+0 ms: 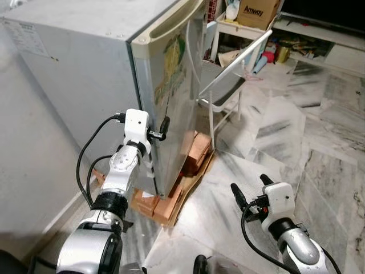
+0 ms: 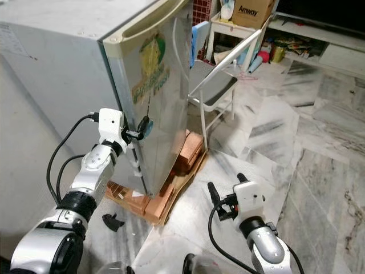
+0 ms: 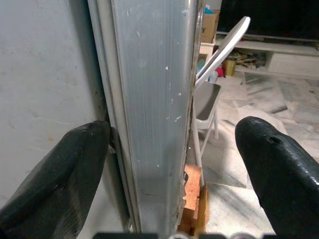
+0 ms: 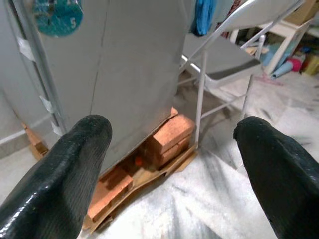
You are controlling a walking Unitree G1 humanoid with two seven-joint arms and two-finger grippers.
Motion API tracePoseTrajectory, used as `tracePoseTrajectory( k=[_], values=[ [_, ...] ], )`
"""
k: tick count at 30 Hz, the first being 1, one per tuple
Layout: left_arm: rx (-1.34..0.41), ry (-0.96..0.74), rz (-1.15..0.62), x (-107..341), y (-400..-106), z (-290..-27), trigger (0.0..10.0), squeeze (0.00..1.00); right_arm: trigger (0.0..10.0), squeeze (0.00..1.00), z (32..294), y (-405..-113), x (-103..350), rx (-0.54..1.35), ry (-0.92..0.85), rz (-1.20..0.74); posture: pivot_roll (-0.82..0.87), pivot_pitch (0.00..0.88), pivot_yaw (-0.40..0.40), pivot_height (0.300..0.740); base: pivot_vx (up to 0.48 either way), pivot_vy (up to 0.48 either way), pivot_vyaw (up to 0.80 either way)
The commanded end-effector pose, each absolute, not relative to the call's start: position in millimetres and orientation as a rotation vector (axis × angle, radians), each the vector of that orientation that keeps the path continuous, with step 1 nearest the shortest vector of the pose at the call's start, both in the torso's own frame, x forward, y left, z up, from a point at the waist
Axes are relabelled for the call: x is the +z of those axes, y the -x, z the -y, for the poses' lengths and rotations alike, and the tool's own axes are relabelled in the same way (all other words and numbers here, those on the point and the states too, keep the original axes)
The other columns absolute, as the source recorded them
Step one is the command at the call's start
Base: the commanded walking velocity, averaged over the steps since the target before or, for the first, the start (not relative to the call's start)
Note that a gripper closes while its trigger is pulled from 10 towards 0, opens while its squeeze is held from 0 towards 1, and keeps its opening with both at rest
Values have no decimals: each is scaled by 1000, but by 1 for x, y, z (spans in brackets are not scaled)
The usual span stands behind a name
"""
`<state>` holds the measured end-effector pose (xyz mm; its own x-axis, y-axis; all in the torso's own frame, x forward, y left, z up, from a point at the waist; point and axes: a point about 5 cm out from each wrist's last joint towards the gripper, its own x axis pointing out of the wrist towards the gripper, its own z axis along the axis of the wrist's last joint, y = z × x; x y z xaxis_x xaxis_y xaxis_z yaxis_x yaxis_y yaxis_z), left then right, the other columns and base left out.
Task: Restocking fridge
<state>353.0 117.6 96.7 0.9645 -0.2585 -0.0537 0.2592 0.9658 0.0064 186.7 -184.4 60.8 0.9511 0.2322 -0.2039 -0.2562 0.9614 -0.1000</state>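
A floor of pale grey-veined marble tiles [image 1: 319, 131] spreads across the right of the scene. On the left rises a plain whitish wall [image 1: 23, 188]. Near the middle, red-orange bricks [image 1: 197, 151] lie stacked on a flattened brown cardboard sheet [image 1: 188, 191]. Just beyond them stands a white metal folding chair with a grey seat [image 1: 225, 85]. Far back, a low white table [image 1: 242, 28] carries a brown cardboard box printed "Amway" [image 1: 256, 11].
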Motion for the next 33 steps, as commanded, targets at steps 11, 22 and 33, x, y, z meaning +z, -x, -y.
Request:
tracePoseTrajectory(
  k=[11, 22, 33],
  values=[
    [-862, 95, 165, 171, -333, 33, 10000, 0, 10000, 0, 191, -182, 55, 252, 119, -252, -144, 48, -36, 740, 0, 0, 0],
    [-878, 137, 218, 188, -332, 43, 10000, 0, 10000, 0, 189, -184, 49, 242, 99, -256, -147, 28, -18, 740, 0, 0, 0],
    [-530, 41, 128, 137, -341, -67, 10000, 0, 10000, 0, 185, -189, 42, 246, 80, -245, -107, 27, -11, 740, 0, 0, 0]
  ],
)
